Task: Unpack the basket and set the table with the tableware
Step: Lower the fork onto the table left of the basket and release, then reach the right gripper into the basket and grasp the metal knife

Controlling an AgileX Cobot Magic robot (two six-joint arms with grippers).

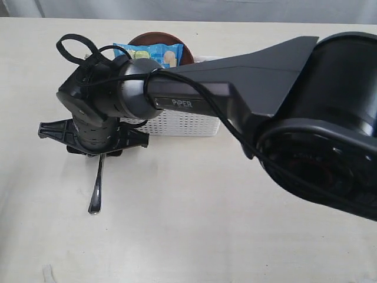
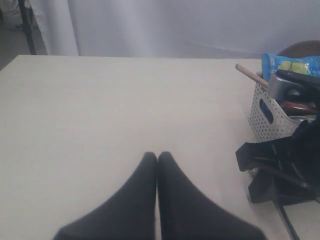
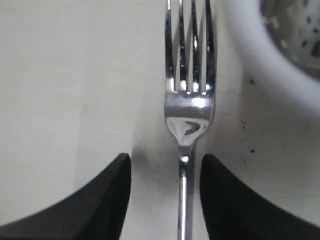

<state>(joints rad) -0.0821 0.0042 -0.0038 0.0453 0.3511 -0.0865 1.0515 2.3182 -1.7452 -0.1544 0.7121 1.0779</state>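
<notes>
A steel fork (image 3: 189,110) lies flat on the table (image 1: 194,224), tines toward the white basket's rim (image 3: 260,55). My right gripper (image 3: 165,160) is open, one finger on each side of the fork's neck and clear of it. In the exterior view the right gripper (image 1: 97,147) hangs over the fork (image 1: 96,188), just left of the basket (image 1: 182,124); only the handle shows. My left gripper (image 2: 157,155) is shut on nothing over bare table, well apart from the basket (image 2: 272,115). A wooden chopstick (image 2: 250,75) and a steel cup (image 2: 280,85) stick out of the basket.
A blue chip bag (image 1: 150,53) stands upright in the basket, in front of a round brown plate (image 1: 162,38). The right arm (image 1: 247,76) stretches across the basket from the right. The table's far edge (image 2: 125,56) meets a pale curtain.
</notes>
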